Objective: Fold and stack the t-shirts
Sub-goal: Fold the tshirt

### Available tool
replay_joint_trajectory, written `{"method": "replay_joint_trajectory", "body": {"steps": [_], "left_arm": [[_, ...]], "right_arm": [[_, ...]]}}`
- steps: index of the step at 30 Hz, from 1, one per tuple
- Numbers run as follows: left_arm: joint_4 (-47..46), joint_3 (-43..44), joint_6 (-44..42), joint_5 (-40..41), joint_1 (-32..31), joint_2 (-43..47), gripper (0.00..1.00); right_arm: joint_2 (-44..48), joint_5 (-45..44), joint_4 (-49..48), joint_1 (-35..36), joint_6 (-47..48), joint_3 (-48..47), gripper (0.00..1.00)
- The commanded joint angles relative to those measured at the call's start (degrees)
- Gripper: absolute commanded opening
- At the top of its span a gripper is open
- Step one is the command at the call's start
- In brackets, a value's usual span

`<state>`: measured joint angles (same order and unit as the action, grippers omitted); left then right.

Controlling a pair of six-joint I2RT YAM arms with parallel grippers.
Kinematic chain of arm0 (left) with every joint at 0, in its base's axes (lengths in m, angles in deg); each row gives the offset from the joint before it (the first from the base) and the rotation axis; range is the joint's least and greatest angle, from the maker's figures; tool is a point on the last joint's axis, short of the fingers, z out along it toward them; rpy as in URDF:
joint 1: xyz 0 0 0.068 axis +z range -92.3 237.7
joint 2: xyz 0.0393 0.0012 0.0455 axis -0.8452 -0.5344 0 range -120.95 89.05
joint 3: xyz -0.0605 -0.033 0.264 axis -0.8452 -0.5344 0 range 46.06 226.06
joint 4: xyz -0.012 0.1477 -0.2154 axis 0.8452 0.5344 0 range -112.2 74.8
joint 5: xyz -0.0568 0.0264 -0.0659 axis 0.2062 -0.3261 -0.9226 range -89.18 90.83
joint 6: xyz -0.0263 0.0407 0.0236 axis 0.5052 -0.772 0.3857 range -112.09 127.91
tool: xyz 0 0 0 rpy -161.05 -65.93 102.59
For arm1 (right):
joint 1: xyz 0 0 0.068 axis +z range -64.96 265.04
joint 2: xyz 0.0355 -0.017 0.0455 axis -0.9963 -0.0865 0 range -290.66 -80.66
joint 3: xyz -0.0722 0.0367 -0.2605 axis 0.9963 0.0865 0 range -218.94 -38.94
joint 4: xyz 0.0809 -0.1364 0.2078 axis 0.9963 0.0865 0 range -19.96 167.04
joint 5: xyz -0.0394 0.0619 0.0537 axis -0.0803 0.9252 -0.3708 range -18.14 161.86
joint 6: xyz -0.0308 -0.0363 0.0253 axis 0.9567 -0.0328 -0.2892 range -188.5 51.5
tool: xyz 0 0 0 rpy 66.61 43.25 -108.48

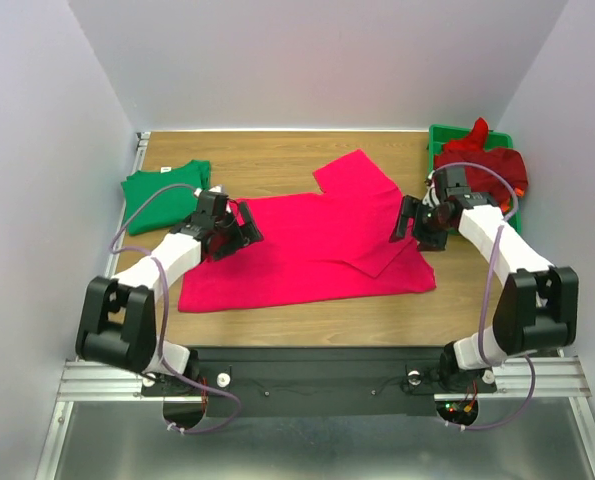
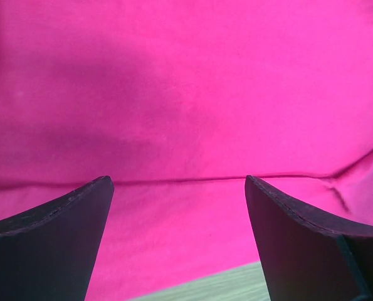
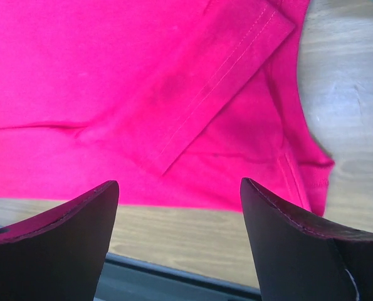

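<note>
The left end effector (image 1: 239, 232), jaws wide and empty, hovers over the left edge of a smooth pink-red t-shirt (image 1: 317, 250) spread on the wooden counter (image 1: 267, 155). The right end effector (image 1: 413, 222), also released, hovers beside its stitched, folded-in sleeve (image 3: 217, 81). Beyond the left one lies a folded green t-shirt (image 1: 162, 190); behind the right, crumpled dark red t-shirts (image 1: 482, 165) fill a green plastic tray (image 1: 442, 135).
</note>
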<state>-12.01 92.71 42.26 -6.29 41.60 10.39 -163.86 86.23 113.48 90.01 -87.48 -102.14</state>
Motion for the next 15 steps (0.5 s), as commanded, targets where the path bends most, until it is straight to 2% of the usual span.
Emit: {"method": "replay_joint_trajectory", "body": {"steps": [1, 6, 15], "left_arm": [[-2.1, 1.9, -3.1, -1.9, -1.9, -5.4, 0.98], [-5.2, 1.2, -3.7, -3.4, -4.6, -9.9, 0.99], [-7.2, -0.5, -5.0, -4.9, -6.7, -15.4, 0.98]], "right_arm": [[-2.8, 0.8, -4.7, 0.2, 0.8, 1.9, 0.84], [-4.3, 1.2, -8.5, 0.2, -0.5, 8.0, 0.84], [-7.2, -6.5, -7.8, 0.1, -3.9, 13.7, 0.84]]}}
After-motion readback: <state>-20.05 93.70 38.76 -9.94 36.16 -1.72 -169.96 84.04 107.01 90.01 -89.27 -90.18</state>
